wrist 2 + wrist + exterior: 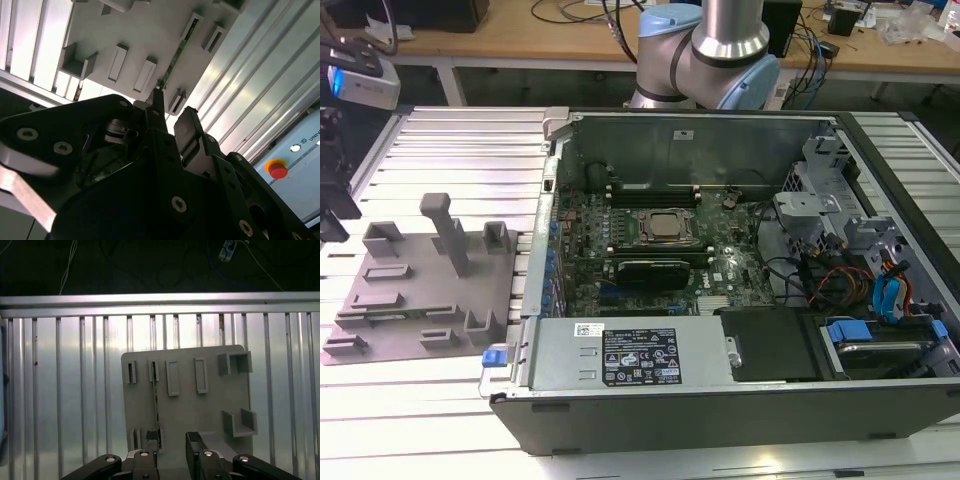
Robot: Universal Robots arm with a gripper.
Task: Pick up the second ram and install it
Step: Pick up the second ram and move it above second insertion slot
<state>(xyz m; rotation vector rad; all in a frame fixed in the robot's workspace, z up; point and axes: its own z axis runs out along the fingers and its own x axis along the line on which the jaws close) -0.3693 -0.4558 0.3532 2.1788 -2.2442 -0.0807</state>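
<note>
The second ram (156, 400) is a thin dark green stick standing on its edge in slots of the grey fixture plate (200, 410). In the second wrist view the second ram (176, 52) runs away from the fingertips across the fixture plate (145, 30). My gripper (172, 442) hangs over the plate's near edge, open, with nothing between its fingers (151, 440). One finger lines up with the stick's near end, and I cannot tell if they touch. In the second wrist view the gripper (172, 116) shows the same gap. The fixture plate (410, 300) lies at the exterior view's left.
An open computer case (740, 400) lies at the exterior view's right, with the motherboard and processor socket (665, 228) inside. Upright posts (450, 230) rise from the fixture plate. The ribbed metal table (60, 390) runs around it. A red button (277, 169) sits off to one side.
</note>
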